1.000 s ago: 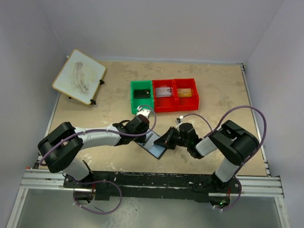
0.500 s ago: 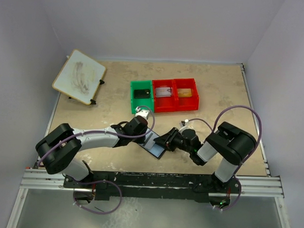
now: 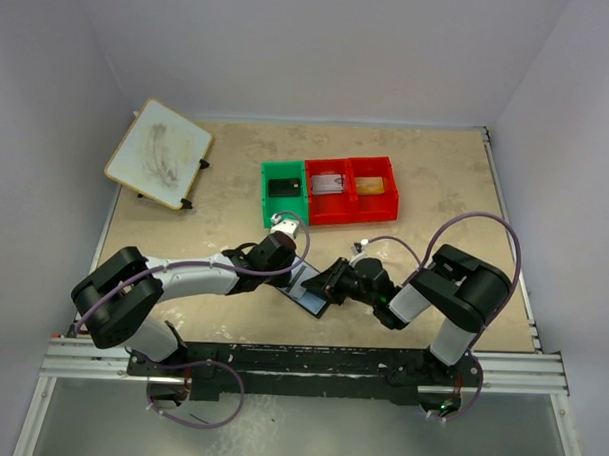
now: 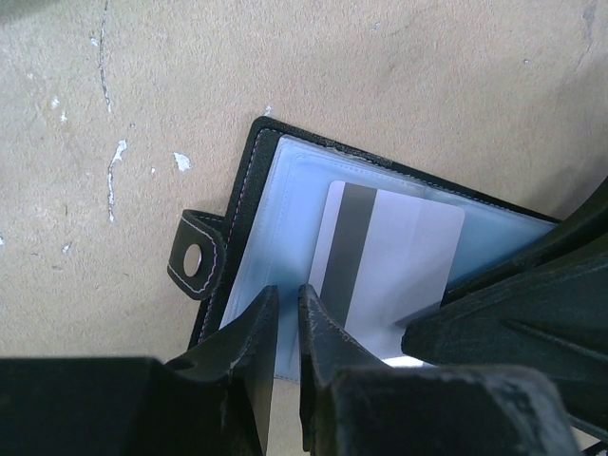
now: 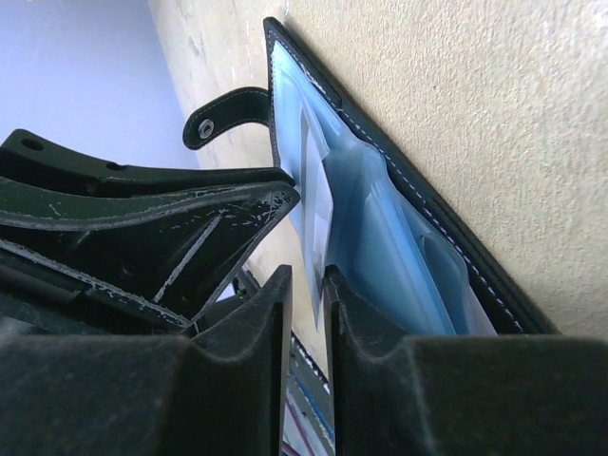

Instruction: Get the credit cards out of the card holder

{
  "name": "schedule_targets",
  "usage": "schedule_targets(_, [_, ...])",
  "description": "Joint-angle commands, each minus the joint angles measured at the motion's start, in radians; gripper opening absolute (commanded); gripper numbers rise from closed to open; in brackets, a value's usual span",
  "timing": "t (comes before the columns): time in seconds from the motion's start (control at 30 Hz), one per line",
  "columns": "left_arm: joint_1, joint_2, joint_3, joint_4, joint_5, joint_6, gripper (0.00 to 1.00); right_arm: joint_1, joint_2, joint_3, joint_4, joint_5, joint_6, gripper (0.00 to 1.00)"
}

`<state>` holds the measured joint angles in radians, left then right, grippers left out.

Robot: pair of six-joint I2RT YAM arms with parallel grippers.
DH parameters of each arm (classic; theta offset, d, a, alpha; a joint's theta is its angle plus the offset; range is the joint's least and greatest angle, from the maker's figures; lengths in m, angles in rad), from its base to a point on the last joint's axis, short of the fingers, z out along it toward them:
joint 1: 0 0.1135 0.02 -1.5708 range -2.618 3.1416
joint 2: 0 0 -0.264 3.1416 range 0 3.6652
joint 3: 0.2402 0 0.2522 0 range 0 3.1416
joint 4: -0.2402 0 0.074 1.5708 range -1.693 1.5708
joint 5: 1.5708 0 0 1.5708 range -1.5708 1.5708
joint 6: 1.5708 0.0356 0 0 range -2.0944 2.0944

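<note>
The card holder (image 3: 308,289) lies open and flat on the desk (image 3: 436,193), near the front edge between your two arms, pale blue lining up. Its black snap tab (image 4: 197,255) sticks out from one side. One credit card (image 4: 394,256), pale with a dark stripe, sits partly out of a clear pocket.

Your left gripper (image 4: 288,296) is low over the holder's near edge, its fingers pressed almost together on a thin strip of the pale lining. Your right gripper (image 5: 306,277) comes in from the opposite side, its fingers drawn close around the card's free edge but not yet pinching it. The two grippers are just beside each other over the holder. A green bin (image 3: 266,192) and a red bin (image 3: 350,218) stand further back on the desk.
</note>
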<state>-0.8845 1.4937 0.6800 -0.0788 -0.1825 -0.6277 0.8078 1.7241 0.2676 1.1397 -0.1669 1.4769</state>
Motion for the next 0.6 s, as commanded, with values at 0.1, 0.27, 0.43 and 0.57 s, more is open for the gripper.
schedule_targets(0.1, [-0.003,-0.019,-0.019,-0.050,0.038,-0.017,0.11,0.004,0.002,0.007,0.029,0.043,-0.003,0.17])
schedule_targets(0.27, [-0.003,-0.032,-0.026,-0.053,0.038,-0.018,0.11,0.004,0.021,-0.028,0.067,0.032,0.033,0.18])
schedule_targets(0.43, [-0.002,-0.033,-0.027,-0.056,0.038,-0.016,0.10,0.001,0.064,-0.003,0.089,0.014,0.024,0.16])
schedule_targets(0.57, [-0.003,-0.033,-0.022,-0.061,0.036,-0.013,0.10,0.002,0.081,0.001,0.115,0.021,0.031,0.16])
